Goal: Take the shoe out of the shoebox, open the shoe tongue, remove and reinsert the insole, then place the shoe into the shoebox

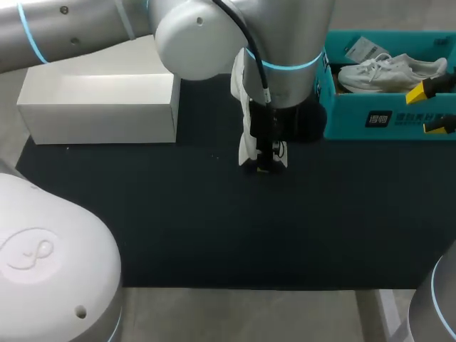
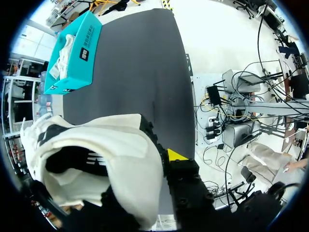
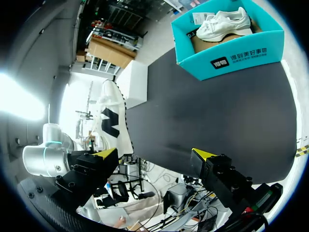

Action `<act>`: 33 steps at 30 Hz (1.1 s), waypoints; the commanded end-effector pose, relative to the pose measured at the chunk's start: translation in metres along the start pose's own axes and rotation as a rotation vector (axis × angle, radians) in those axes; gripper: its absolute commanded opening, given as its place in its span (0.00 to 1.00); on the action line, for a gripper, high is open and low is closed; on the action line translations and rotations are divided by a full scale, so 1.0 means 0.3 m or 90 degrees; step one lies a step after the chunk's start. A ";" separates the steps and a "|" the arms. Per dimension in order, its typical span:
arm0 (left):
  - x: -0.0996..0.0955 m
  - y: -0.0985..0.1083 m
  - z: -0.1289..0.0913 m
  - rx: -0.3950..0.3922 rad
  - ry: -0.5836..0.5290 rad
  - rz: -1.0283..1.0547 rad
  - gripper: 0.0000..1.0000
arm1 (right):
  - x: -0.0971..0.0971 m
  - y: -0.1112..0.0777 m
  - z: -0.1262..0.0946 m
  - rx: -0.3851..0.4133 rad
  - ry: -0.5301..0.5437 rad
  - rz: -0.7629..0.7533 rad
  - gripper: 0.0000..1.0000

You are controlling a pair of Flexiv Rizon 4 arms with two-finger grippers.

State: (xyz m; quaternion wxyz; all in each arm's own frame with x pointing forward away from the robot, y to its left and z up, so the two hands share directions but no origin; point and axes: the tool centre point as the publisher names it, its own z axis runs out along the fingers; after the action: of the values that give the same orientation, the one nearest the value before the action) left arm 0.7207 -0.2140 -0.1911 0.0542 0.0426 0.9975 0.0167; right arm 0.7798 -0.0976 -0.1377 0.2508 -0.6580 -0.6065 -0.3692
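Holding the white shoe [image 1: 246, 142] on end above the middle of the dark mat [image 1: 214, 228], well apart from the teal shoebox [image 1: 385, 117]. Clamped at the soft opening edge by the left gripper [image 1: 265, 160], arm reaching in from the left and pointing straight down. Smooth white upper, black side marking, dark lining. Right gripper [image 3: 154, 154] spread wide, holding nothing, above the shoebox's near wall. Second white shoe [image 1: 388, 71] lying inside the cardboard box. Dark printed label on that wall. Plain white box [image 1: 100, 107] at the mat's far left.

Two shoes (held shoe [image 1: 244, 144], boxed shoe [image 1: 390, 71]); two boxes: teal shoebox [image 1: 349, 120], white box [image 1: 100, 107].
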 end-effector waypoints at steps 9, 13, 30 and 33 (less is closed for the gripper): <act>-0.001 0.000 -0.002 0.000 0.000 0.000 0.00 | 0.000 -0.001 0.002 0.000 -0.001 0.001 1.00; -0.001 0.000 -0.002 0.000 0.000 0.000 0.00 | 0.000 -0.001 0.002 0.000 -0.001 0.001 1.00; -0.198 0.209 -0.023 -0.013 0.056 -0.012 0.00 | 0.000 -0.001 0.002 0.000 -0.001 0.001 1.00; -0.249 0.278 -0.021 -0.027 0.070 -0.022 0.00 | 0.000 -0.001 0.002 0.000 -0.001 0.001 1.00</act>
State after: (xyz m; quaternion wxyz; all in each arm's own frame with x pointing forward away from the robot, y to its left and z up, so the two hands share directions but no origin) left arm 0.7844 -0.1547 -0.1765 0.0168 0.0253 0.9984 0.0477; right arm 0.7798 -0.0976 -0.1377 0.2508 -0.6580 -0.6065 -0.3692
